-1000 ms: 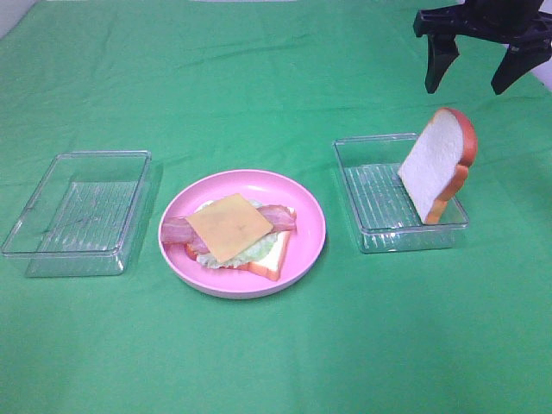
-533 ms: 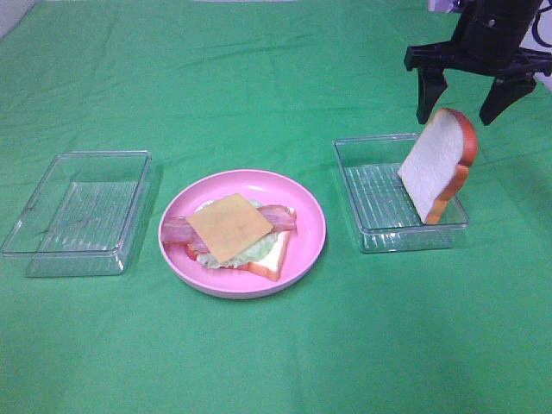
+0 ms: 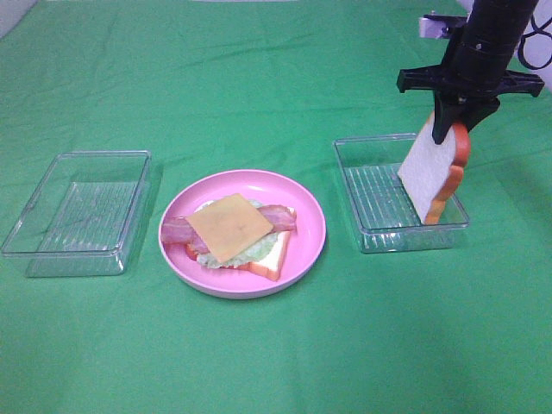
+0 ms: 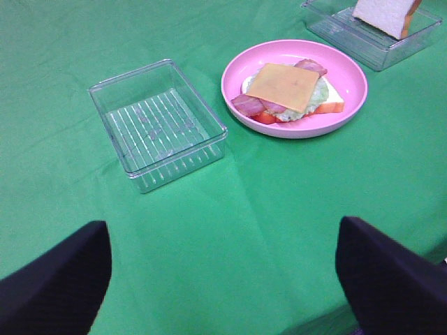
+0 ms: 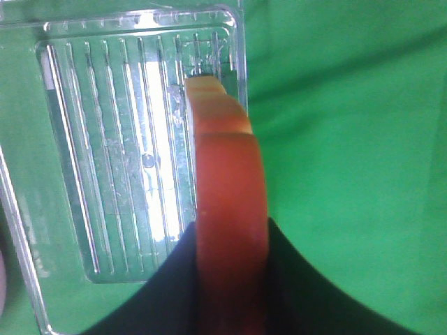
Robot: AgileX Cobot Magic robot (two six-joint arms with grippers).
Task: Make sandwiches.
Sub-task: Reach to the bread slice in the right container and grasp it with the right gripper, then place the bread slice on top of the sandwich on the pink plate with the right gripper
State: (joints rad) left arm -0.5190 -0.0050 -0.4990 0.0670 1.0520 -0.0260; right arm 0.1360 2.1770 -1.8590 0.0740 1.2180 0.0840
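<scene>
Right gripper (image 3: 452, 121) pinches the bread slice (image 3: 429, 168).
Fingers narrow on its crust; slice stands tilted against the tray's (image 3: 362, 190) right edge.

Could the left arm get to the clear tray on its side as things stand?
Probably yes: the left gripper is open, the clear tray lies ahead of it on bare green cloth, and nothing stands between them.

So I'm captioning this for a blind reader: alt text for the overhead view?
The right pincer clamps the top of a bread slice standing in a clear tray. At centre, a pink plate holds an open sandwich; another clear tray sits left.
</scene>
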